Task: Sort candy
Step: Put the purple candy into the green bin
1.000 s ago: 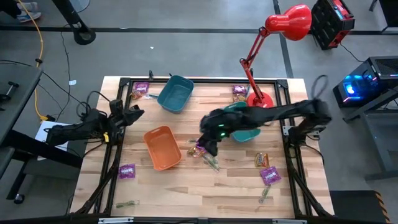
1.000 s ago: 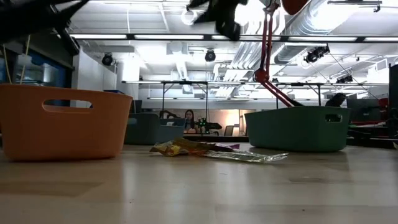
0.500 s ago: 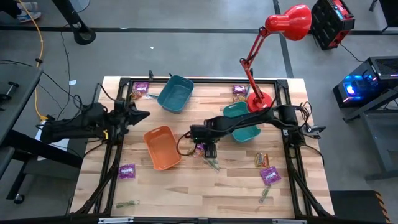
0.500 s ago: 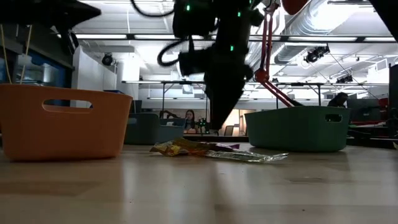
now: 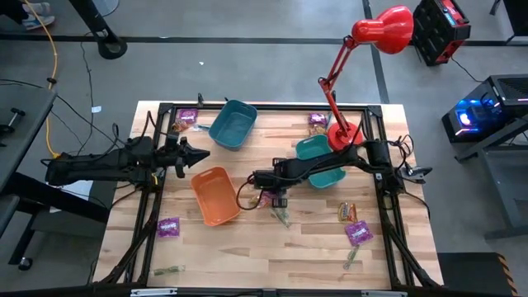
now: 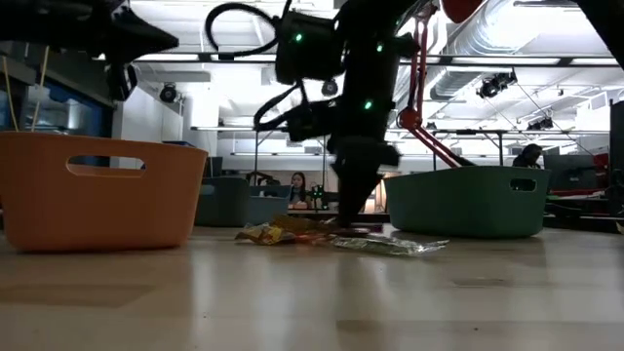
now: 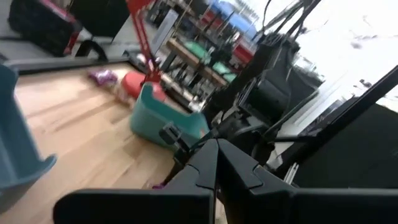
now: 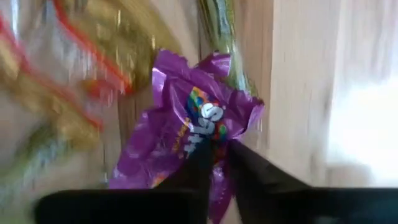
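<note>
Purple candy packet (image 8: 186,127) lies on the wooden table (image 5: 247,256) in a small candy cluster between the orange bin (image 5: 216,195) and teal bin (image 5: 323,169); the right gripper (image 5: 277,199) has its fingers pinched on it. Left gripper (image 5: 198,155), fingers closed and empty, hovers beside the blue bin (image 5: 232,124). A red desk lamp (image 5: 363,58) stands at the far edge. Grey floor surrounds; an open, ceiling-lit workspace lies behind.
</note>
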Available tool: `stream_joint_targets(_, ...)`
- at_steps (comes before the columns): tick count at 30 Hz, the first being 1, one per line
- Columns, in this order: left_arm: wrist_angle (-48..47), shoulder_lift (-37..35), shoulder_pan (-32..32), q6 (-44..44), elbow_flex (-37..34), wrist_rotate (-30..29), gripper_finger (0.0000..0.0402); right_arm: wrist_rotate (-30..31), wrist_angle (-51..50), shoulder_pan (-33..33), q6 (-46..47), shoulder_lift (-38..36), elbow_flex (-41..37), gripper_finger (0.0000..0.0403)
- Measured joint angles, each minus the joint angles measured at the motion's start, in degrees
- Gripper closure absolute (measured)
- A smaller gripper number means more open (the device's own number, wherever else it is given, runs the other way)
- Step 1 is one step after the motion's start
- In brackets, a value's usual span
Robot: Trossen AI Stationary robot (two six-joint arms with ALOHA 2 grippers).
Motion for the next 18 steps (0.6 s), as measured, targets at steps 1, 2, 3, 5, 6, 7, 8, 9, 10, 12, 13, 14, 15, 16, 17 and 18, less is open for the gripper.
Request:
stream_joint_targets(1, 1.0, 0.0, 0.0, 0.2, 0.0, -0.3, 0.0402, 0.3, -0.7, -0.1, -0.2, -1.2, 0.6, 0.0389)
stream_joint_targets(2, 2.3, 0.0, 0.0, 0.5, 0.0, -0.4, 0.0401, 1.0, -0.9, -0.2, -0.2, -2.6, 1.2, 0.0387)
stream_joint_targets(3, 3.4, 0.0, 0.0, 0.8, 0.0, -0.8, 0.0401, 1.8, -2.0, -0.4, -0.2, -4.5, 1.9, 0.0386)
stream_joint_targets(5, 5.1, 0.0, 0.0, 1.0, 0.0, -1.2, 0.0401, 3.7, -5.4, -0.7, -0.3, -9.0, 2.7, 0.0394)
stream_joint_targets(6, 5.7, 0.0, 0.0, 1.0, 0.0, -1.6, 0.0401, 4.5, -6.7, -0.8, -0.1, -11.3, 2.8, 0.0398)
stream_joint_targets(7, 6.1, 0.0, 0.0, 1.0, 0.0, -1.9, 0.0401, 5.2, -8.3, -0.9, 0.6, -13.5, 2.8, 0.0400)
stream_joint_targets(8, 6.3, 0.0, 0.0, 0.9, 0.0, -2.4, 0.0401, 6.3, -10.5, -1.0, 2.0, -15.8, 2.7, 0.0398)
stream_joint_targets(9, 6.3, 0.0, 0.0, 0.5, 0.0, -2.9, 0.0401, 7.1, -13.3, -1.2, 3.4, -18.0, 2.7, 0.0397)
stream_joint_targets(10, 6.2, 0.0, 0.0, 0.1, 0.0, -3.4, 0.0401, 8.0, -16.3, -1.3, 4.7, -20.1, 2.7, 0.0398)
stream_joint_targets(12, 6.3, 0.2, 0.0, -1.0, 0.0, -4.3, 0.0401, 10.3, -23.6, -1.6, 7.3, -23.6, 2.7, 0.0401)
stream_joint_targets(13, 6.7, 0.6, 0.0, -1.2, 0.0, -4.5, 0.0401, 11.2, -26.6, -1.8, 8.7, -24.9, 2.4, 0.0401)
stream_joint_targets(14, 7.3, 1.1, 0.0, -1.4, 0.0, -4.5, 0.0401, 11.5, -28.8, -2.1, 10.5, -26.0, 1.9, 0.0400)
stream_joint_targets(15, 8.0, 1.7, 0.0, -1.4, 0.0, -4.4, 0.0401, 11.4, -30.6, -2.4, 12.5, -27.2, 1.1, 0.0398)
stream_joint_targets(16, 9.0, 2.5, 0.0, -1.5, 0.0, -4.1, 0.0401, 11.0, -31.7, -2.7, 14.5, -28.3, 0.1, 0.0397)
stream_joint_targets(17, 9.5, 3.4, 0.0, -1.6, 0.3, -3.9, 0.0402, 10.2, -32.3, -2.9, 16.4, -29.6, -1.2, 0.0396)
stream_joint_targets(18, 9.5, 4.4, 0.0, -1.6, 0.9, -3.8, 0.0402, 9.0, -32.3, -3.1, 17.9, -30.9, -2.7, 0.0396)
